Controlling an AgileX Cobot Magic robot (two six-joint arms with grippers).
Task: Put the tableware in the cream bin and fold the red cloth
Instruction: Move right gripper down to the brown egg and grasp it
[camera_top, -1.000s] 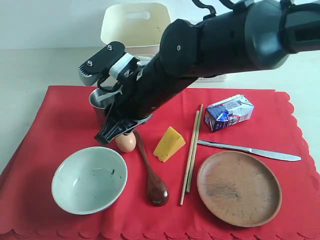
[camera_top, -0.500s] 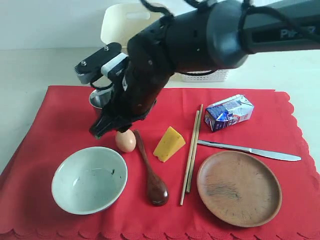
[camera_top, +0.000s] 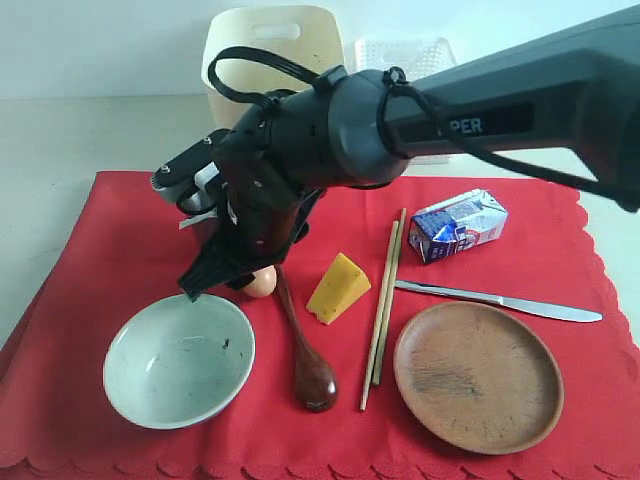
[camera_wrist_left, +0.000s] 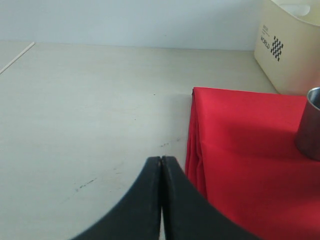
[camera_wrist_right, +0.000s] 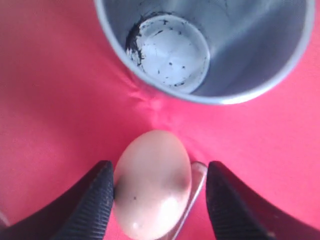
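My right claw (camera_wrist_right: 159, 169) wide, straddling egg (camera_wrist_right: 152, 187), not clamped | steel cup (camera_wrist_right: 172, 50) just beyond, likely my target; egg crowds it

Just beside the steel cup (camera_wrist_right: 172, 52) the egg (camera_wrist_right: 152, 182) fills the gap between the jaws — past the cup, red cloth (camera_wrist_left: 75, 115) lies free.

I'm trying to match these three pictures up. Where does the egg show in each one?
Exterior view: the egg peeks out from under the black arm, left of centre, beside the wooden spoon handle.
Left wrist view: not in it.
Right wrist view: between the two fingers of the open right claw, next to the steel cup.
Shared landmark: the red cloth, which shows in all three views.
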